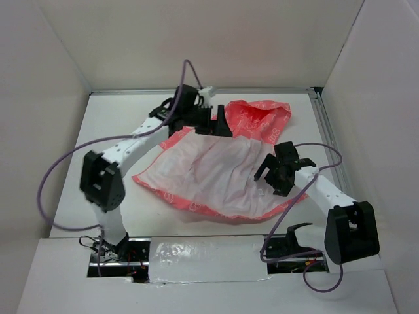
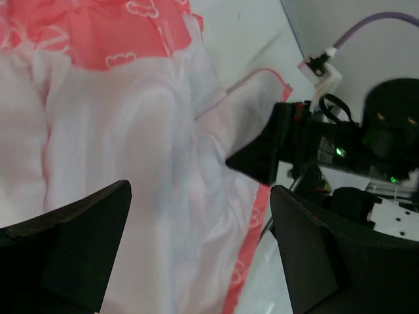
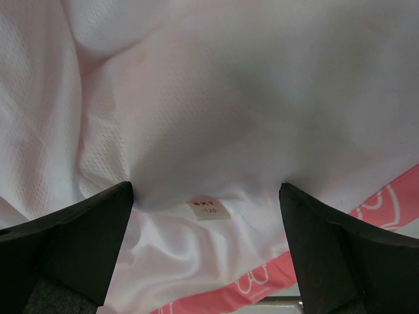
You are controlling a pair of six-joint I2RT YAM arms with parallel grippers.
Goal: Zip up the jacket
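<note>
Coral-pink hooded child's jacket with white print point(image 1: 216, 173) lies mid white table point(image 1: 111, 124), opened flat, pale lining up, likely spread to expose zipper edges. Left jaws released, empty, beside hood point(image 1: 262, 118); right jaws released over lining, probably poised for edge grasp.

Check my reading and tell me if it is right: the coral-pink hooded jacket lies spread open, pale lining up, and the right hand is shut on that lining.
Not quite. The right hand is open, not shut: the right wrist view shows its black fingers wide apart over the pale lining, gripping nothing. The coral-pink hooded jacket does lie spread open, lining up.
</note>
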